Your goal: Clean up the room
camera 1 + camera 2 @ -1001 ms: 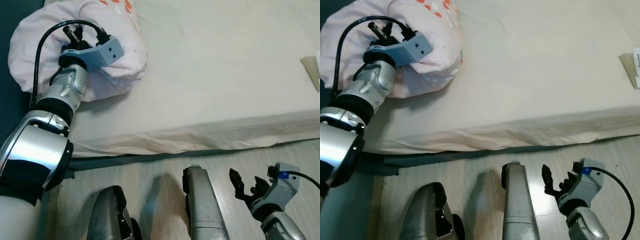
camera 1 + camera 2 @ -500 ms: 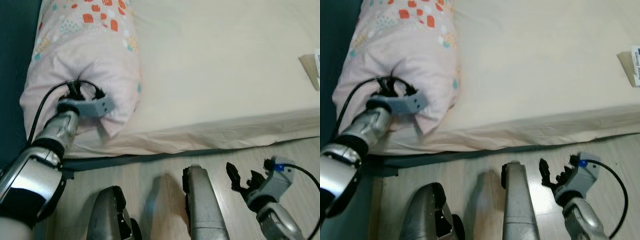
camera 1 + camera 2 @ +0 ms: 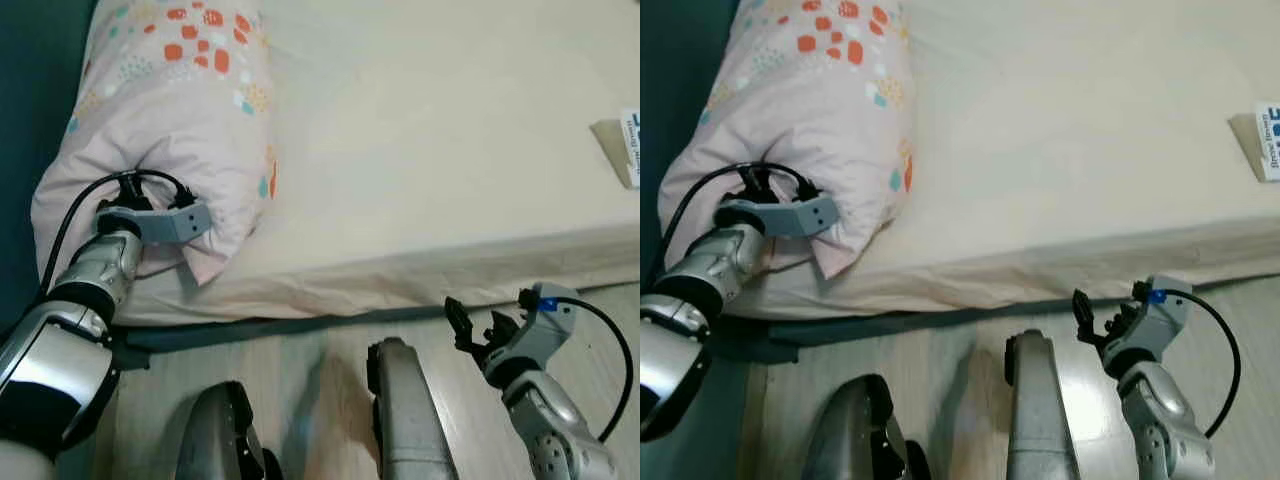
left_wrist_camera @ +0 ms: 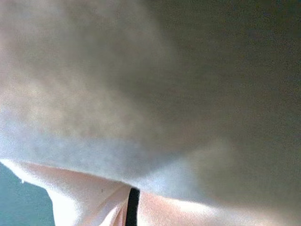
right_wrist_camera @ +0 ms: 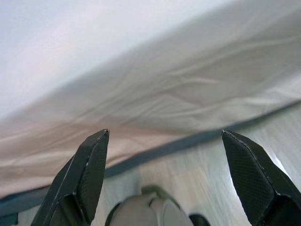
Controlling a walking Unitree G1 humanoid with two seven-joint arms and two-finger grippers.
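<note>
I had dragged the pink patterned pillow [image 3: 180,130] flat along the cream-sheeted bed [image 3: 450,150], left gripper [image 3: 140,195] buried in it, grip unreadable; right gripper [image 5: 164,174] hung spread wide

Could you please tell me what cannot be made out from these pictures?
- Left end effector: fingers buried in the pink pillow; open or shut unclear.
- Left wrist view: blurred fabric pressed close.
- Booklet on the bed: cut off by the eye views' edge, print too small.

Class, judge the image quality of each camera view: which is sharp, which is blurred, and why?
Left eye view: evenly lit, sharp on the pillow and bed. Left wrist view: soft, dim blur, pressed close against pillow fabric. Right wrist view: black fingers crisp, bed edge behind softer.
</note>
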